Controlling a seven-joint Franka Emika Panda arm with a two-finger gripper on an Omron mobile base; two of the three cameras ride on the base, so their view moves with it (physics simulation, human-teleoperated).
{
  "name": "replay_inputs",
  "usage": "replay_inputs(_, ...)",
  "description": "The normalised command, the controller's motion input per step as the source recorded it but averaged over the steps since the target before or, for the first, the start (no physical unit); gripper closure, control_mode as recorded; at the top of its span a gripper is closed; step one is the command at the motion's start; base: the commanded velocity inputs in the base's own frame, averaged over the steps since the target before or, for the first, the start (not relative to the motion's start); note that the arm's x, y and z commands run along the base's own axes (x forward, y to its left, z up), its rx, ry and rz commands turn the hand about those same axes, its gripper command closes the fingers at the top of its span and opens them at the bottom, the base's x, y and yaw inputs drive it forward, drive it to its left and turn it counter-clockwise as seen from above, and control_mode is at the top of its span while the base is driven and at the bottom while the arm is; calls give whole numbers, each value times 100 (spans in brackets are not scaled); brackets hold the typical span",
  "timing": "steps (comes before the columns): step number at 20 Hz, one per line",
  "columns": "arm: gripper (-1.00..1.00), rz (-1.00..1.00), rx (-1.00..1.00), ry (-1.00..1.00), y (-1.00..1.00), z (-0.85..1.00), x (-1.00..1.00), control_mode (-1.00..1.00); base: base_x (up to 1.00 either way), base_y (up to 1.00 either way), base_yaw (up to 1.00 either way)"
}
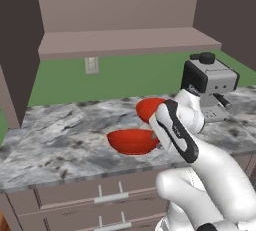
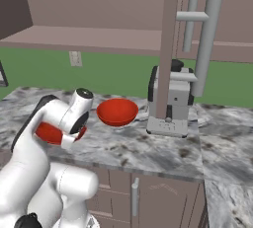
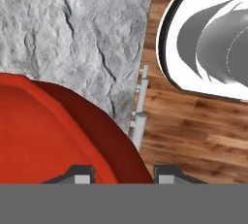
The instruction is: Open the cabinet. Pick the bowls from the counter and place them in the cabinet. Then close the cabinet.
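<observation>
The white arm (image 1: 200, 175) is bending over the counter (image 1: 60, 140), its gripper (image 3: 123, 172) straddling the rim of the near bowl (image 1: 132, 141), one tip inside and one outside; a firm clamp I cannot tell. The right base camera is showing the second bowl (image 2: 117, 111) just beside the coffee machine (image 2: 170, 101), while the cabinet (image 1: 125, 20) is standing open above, its door (image 2: 169, 44) partly blocking that machine.

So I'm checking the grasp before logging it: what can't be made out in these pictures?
- Left base view: the arm's forearm hides the end effector and part of the near bowl.
- Hand view: the end effector straddles the bowl's rim; part of its tips is cut off by the bottom edge, and whether the rim is firmly clamped I cannot tell.
- Right base view: the open cabinet door covers part of the coffee machine.
</observation>
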Motion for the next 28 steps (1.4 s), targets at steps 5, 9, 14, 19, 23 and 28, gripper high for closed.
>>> replay_inputs(5,100,-7,4,21,0,96,-65,-100,0,0,0)
replay_inputs(9,100,0,2,14,6,100,-80,-100,0,0,0)
replay_inputs(14,100,-2,-5,-7,17,91,-42,-100,0,0,0)
replay_inputs(19,100,-6,-23,-30,16,72,-18,-100,0,0,0)
replay_inputs(23,100,-12,-27,-32,3,66,-18,-100,0,0,0)
replay_inputs(28,100,-12,-6,-13,-6,54,-19,-100,0,0,0)
